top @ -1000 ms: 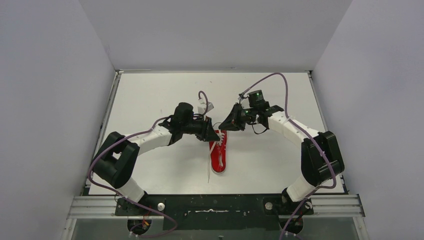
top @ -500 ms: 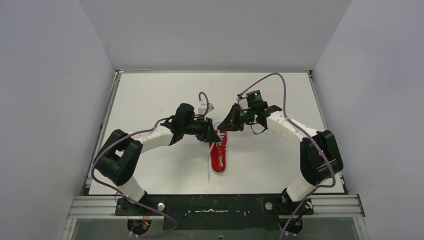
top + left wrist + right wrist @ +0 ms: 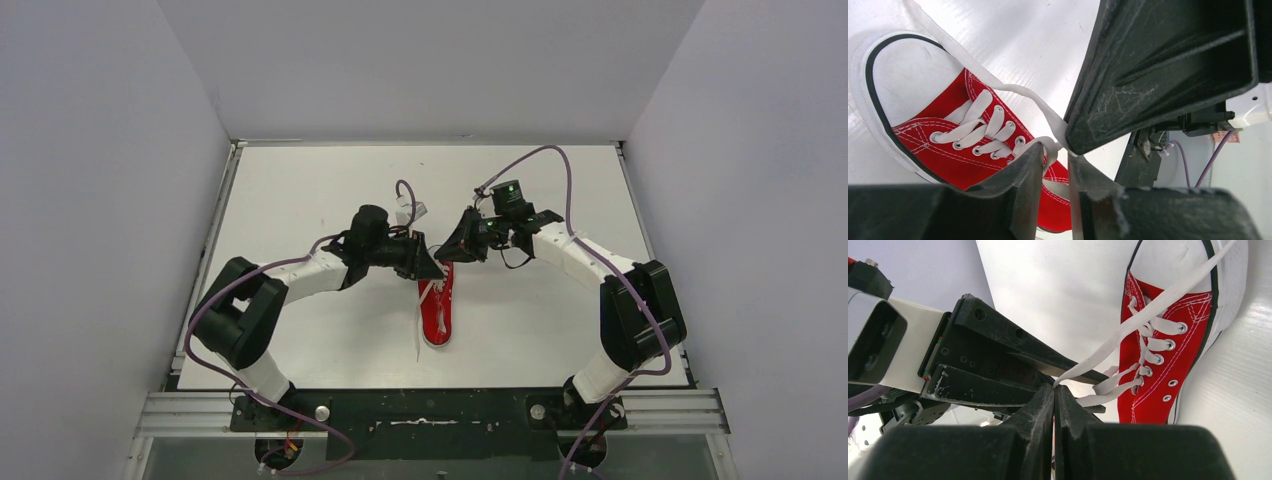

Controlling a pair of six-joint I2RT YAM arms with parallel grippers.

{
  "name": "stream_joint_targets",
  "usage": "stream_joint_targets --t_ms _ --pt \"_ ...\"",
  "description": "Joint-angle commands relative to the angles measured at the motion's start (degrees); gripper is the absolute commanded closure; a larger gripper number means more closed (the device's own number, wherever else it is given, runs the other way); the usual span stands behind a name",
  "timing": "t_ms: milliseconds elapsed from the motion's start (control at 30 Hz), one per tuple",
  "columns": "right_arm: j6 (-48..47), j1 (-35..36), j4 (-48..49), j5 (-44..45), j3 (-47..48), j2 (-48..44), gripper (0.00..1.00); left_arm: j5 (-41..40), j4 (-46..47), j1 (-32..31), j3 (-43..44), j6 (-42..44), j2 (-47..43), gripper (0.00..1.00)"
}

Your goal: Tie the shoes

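Observation:
The red sneaker (image 3: 437, 312) lies mid-table, white toe cap toward the back wall; it also shows in the left wrist view (image 3: 938, 125) and the right wrist view (image 3: 1168, 365). My right gripper (image 3: 455, 250) hovers over the shoe's far end, shut (image 3: 1054, 388) on a white lace (image 3: 1148, 310) that runs taut across the toe cap. My left gripper (image 3: 430, 266) sits tip to tip beside it. Its jaws (image 3: 1054, 160) stand slightly apart, with a lace loop (image 3: 1048, 147) hanging in the gap. Another lace end (image 3: 417, 340) trails along the shoe's left side.
The white table (image 3: 300, 330) is walled at left, right and back. A black mounting rail (image 3: 430, 415) runs along the near edge. Purple cables (image 3: 560, 160) loop above both arms. The right gripper's finger (image 3: 1158, 65) fills the upper right of the left wrist view.
My left gripper has edged right and slightly away, closer to the right gripper. My right gripper has shifted a little left. The shoe has not moved.

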Motion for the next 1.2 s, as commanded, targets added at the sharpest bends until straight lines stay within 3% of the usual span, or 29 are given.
stream_joint_targets --t_ms 0,133,367,433,567,833,1167 --pt "0.0 0.6 0.9 0.5 2.4 0.1 1.0 1.6 3.3 0.7 3.1 -0.3 1.0 0.83" --pt "-0.9 0.6 -0.7 0.9 2.3 -0.6 1.0 1.4 2.4 1.6 3.3 -0.6 1.4 1.0" --pt "-2.3 -1.8 -3.4 2.3 2.8 -0.7 0.94 2.8 0.8 2.0 2.8 0.8 1.2 1.0" --pt "-2.9 -2.7 -3.7 2.2 3.2 -0.5 1.0 3.4 1.4 2.2 2.5 0.5 1.1 1.0" --pt "-2.7 -3.0 -3.7 1.9 4.5 -0.1 1.0 5.3 1.0 2.2 2.9 1.2 1.0 1.0" --pt "-1.1 -2.3 -2.6 1.7 4.2 -0.4 1.0 5.6 1.7 1.9 3.0 1.4 1.3 0.78" --pt "0.7 -0.5 -1.0 1.7 4.3 0.2 1.0 4.6 3.2 1.6 4.0 0.2 2.8 0.7"
